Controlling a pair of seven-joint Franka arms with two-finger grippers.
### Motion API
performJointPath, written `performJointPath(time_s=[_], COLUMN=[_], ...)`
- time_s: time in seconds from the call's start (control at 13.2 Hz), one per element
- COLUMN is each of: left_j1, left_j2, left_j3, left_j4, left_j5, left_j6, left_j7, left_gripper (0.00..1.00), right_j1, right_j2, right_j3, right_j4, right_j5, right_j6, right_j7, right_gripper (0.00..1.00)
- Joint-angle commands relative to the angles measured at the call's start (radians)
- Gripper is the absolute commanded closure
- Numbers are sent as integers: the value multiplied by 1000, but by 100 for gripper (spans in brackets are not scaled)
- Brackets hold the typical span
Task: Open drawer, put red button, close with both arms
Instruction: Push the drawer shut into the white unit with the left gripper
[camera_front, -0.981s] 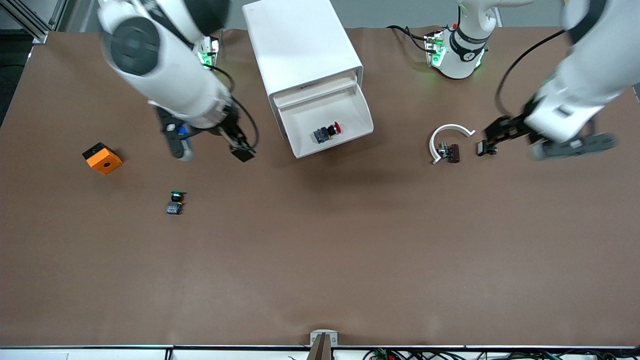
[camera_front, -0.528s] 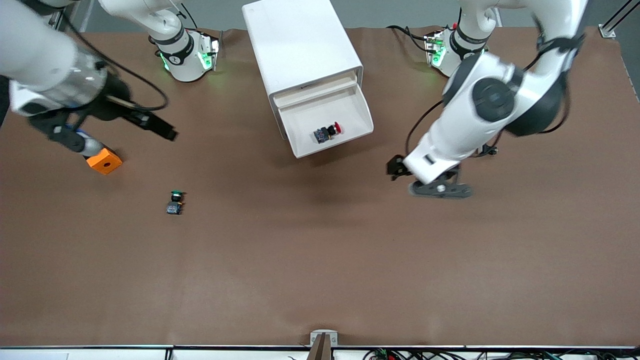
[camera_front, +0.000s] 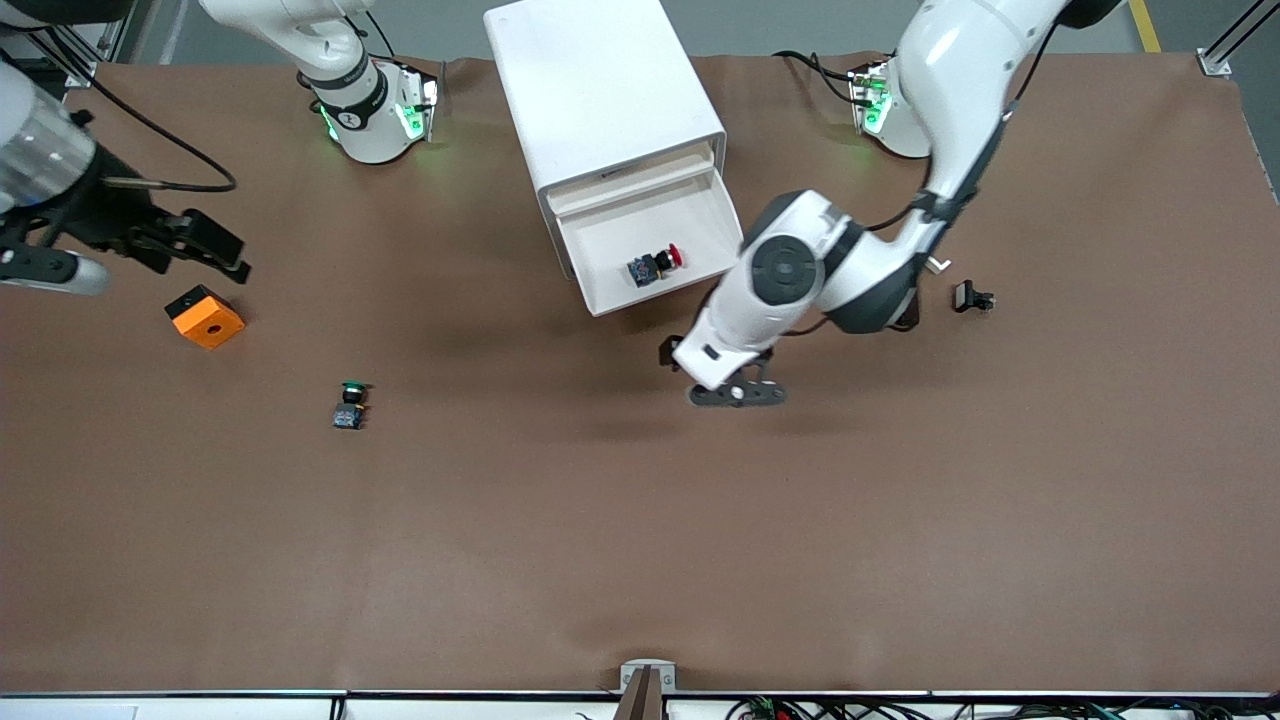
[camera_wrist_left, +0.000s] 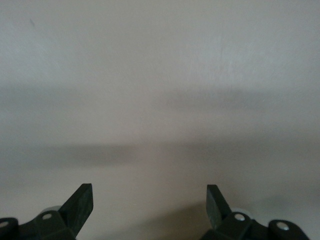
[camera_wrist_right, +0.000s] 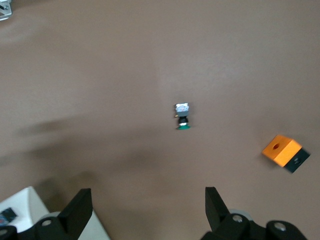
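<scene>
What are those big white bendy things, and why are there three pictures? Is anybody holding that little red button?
Those are two robot arms with black pinchers called grippers. The big picture looks down on the brown table. The other two come from cameras on each arm's wrist. The red button lies in the open drawer of the white cabinet, and nobody holds it. The left gripper is open and empty, in front of the drawer. The right gripper is open too, up above the orange box. A green button sits on the table nearer the camera.

High front camera over table (camera_front: 640, 520), wrist cameras looking down, right wrist sharing orange box (camera_front: 205, 317).
</scene>
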Motion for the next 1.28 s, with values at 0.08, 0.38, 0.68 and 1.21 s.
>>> performJointPath(time_s=[0.08,0.38,0.68,1.21], left_j1=[-40,-51,-51,-93], left_j2=[16,10,2,19], left_j3=[-3,-41,-64,-103], left_j4=[-18,-38,-30,-38], left_j5=[30,15,-152,-223], left_j6=[-4,-70,-189,-243], left_j7=[-81,-121,-133,-187], left_gripper=[0,0,0,0], right_j1=[-126,-146,-139,-140], right_j2=[-65,-67,-65,-57], right_j3=[18,21,30,27], right_j4=[-61,-20,16,63], right_j5=[-6,-51,-78,-69], right_j6=[32,-23,-72,-151], right_j7=[-204,-216,-204,-216], right_gripper=[0,0,0,0])
